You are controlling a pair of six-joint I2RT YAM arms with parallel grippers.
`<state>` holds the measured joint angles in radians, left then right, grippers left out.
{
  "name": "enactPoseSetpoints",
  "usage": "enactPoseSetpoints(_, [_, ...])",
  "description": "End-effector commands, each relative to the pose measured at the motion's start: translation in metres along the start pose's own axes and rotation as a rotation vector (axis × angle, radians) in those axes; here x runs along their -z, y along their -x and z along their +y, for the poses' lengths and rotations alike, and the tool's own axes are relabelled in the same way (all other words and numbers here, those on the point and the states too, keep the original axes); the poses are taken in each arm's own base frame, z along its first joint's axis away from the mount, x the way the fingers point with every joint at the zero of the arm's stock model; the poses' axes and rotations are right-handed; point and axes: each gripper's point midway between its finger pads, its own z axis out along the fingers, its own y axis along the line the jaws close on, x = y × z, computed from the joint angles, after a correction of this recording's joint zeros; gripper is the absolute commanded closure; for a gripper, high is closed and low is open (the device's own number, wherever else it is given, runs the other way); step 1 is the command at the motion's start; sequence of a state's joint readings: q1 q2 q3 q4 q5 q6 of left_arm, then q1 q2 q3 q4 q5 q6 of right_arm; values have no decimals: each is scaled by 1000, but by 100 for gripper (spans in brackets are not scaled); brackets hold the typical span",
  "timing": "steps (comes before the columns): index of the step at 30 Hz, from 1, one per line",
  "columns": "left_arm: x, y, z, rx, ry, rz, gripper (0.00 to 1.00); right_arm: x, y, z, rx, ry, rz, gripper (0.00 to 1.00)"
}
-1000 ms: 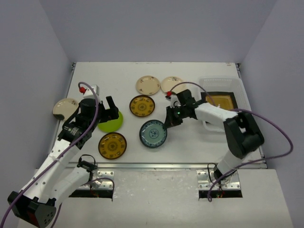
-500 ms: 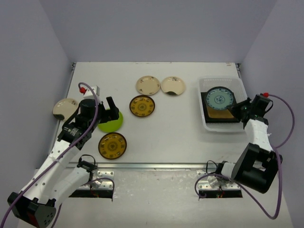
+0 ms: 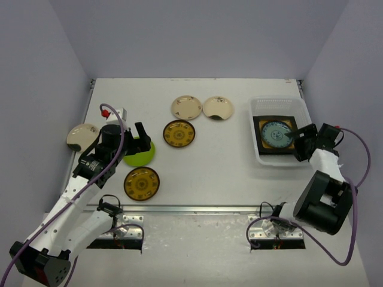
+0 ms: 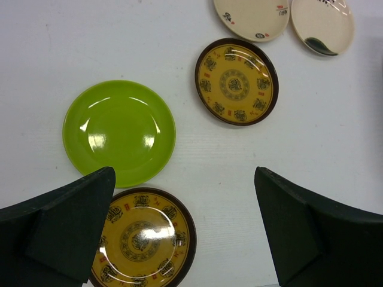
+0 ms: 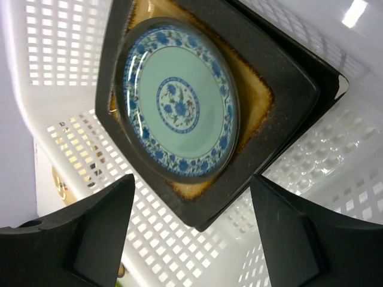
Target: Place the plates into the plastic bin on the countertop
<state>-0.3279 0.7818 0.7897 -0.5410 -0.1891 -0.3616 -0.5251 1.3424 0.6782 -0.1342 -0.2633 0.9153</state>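
Top external: the plastic bin (image 3: 278,100) sits at the counter's (image 3: 233,167) far right corner. It holds a blue-white patterned plate (image 3: 277,132) on top of a square amber-centred plate (image 3: 262,147). The right gripper (image 3: 302,139) hangs over the bin's near right side. Six plates lie outside the bin: two cream plates (image 3: 187,107) toward the far edge, a third cream plate (image 3: 82,136) at the left edge, and two amber-patterned plates (image 3: 179,133) with a lime green plate (image 3: 140,156) mid-left. The left gripper (image 3: 139,139) is over the green one.

Left wrist: the jaws are spread wide and empty above the green plate and the nearer amber one.

Right wrist: the jaws are wide and grip nothing. The blue-white plate rests free, perhaps with a second square plate underneath. That deposit looks complete. The next move calls for a rim grasp on a plate lying flat.
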Motion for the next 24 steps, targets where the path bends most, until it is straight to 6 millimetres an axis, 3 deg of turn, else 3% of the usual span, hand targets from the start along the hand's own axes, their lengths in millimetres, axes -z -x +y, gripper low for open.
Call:
enactPoseSetpoints(1, [-2, 12, -6, -9, -19, -45, 0, 33, 18, 30, 97, 61, -113, 21])
enactPoseSetpoints(4, [-2, 13, -3, -8, -6, -45, 0, 45, -1, 53, 196, 131, -114, 10])
enactPoseSetpoints(8, [-1, 17, 5, 12, 40, -63, 0, 74, -51, 118, 399, 400, -120, 1])
enactPoseSetpoints(10, [2, 22, 13, 33, 83, -86, 0, 91, -95, 159, 526, 579, -51, 1])
enactPoseSetpoints(11, [3, 23, 15, 40, 97, -94, 0, 94, -113, 170, 566, 620, -5, 1])
enactPoseSetpoints(13, [7, 28, 23, 56, 134, -119, 0, 94, -173, 188, 697, 683, 153, 1])
enactPoseSetpoints(16, [11, 32, 25, 63, 143, -141, 0, 86, -242, 196, 820, 726, 328, 1])
enactPoseSetpoints(22, [6, 27, 16, 42, 87, -111, 0, 33, -308, 216, 789, 709, 505, 2])
enactPoseSetpoints(24, [6, 25, 13, 37, 69, -106, 0, 2, -325, 210, 792, 658, 550, 4])
